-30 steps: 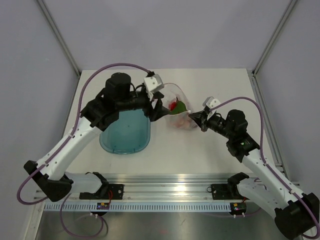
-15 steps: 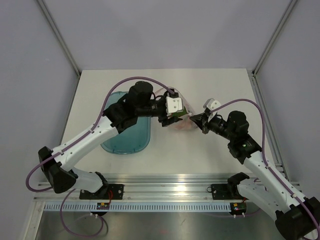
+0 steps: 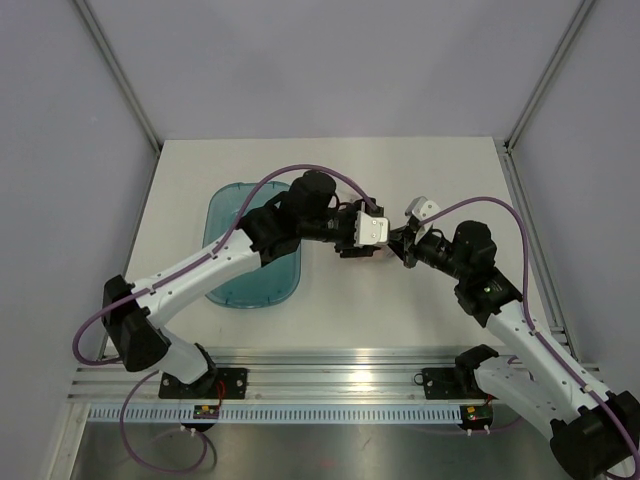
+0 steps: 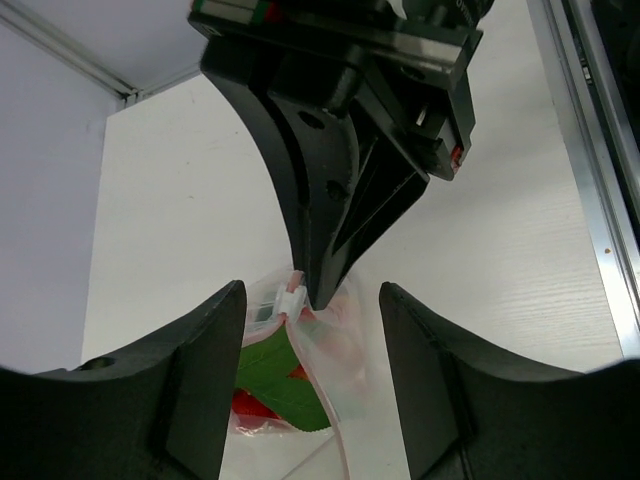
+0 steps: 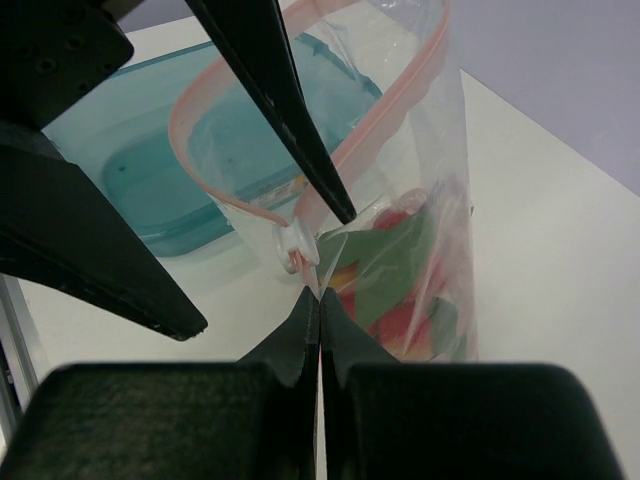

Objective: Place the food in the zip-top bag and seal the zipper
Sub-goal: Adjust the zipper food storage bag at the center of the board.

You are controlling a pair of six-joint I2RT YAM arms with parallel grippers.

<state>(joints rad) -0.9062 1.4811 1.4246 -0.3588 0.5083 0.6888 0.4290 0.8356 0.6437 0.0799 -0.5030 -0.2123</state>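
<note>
The zip-top bag (image 5: pixel 400 180) is upright over the bench (image 4: pixel 520 250), with the food (image 5: pixel 395 320) inside. The right end effector (image 5: pixel 318 300) is clamped on the bag's mouth corner beside the white slider (image 5: pixel 293 243). The left end effector (image 4: pixel 310 295) straddles that corner, jaws apart. The film looks thin, limp and slippery (easily crushed), so grasp the stiffer zipper (image 5: pixel 385 115).

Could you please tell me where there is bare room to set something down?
Bare: the far strip behind teal tray and zip-top bag, and the near patch between tray and right arm. Crowded: the middle, where left tool and right tool meet at the bag.
</note>
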